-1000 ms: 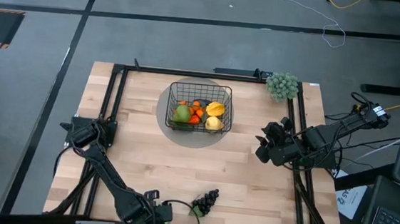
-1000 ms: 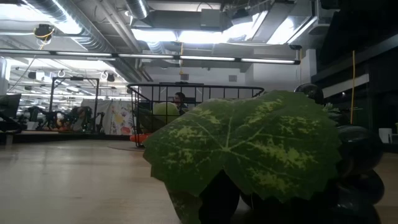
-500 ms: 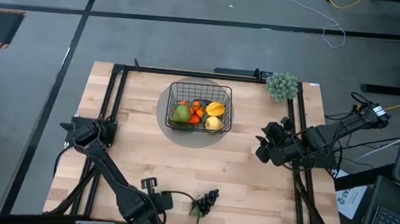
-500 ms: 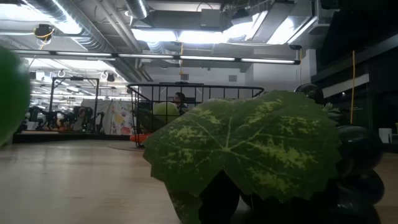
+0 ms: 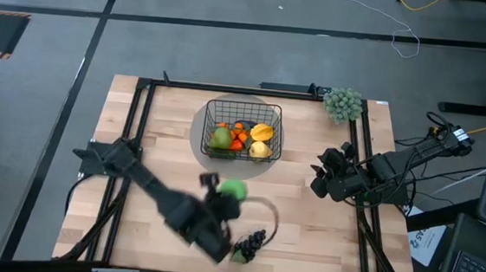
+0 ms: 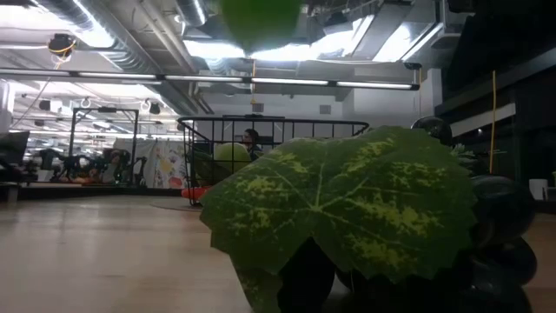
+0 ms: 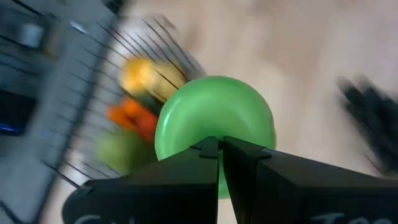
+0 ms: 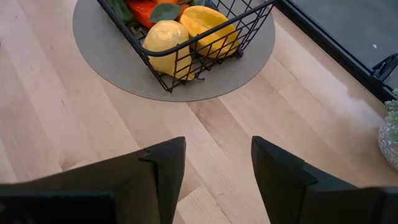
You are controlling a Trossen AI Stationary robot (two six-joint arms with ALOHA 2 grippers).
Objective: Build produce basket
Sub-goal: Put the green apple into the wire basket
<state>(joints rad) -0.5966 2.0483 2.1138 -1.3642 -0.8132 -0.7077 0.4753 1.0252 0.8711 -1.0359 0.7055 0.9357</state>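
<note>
The left claw (image 5: 224, 206), pinching the green apple (image 5: 234, 188) at its edge, carries it above the table (image 5: 305, 228) at six o'clock from the basket (image 5: 243, 130); smooth, round and probably light, it could slip.

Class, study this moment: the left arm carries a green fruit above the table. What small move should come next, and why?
Probably carry on toward the basket. The left tool is shut on the green apple, which hangs over bare wood short of the basket, with the grapes left behind near the table's front edge. The right tool waits open at the side.
</note>
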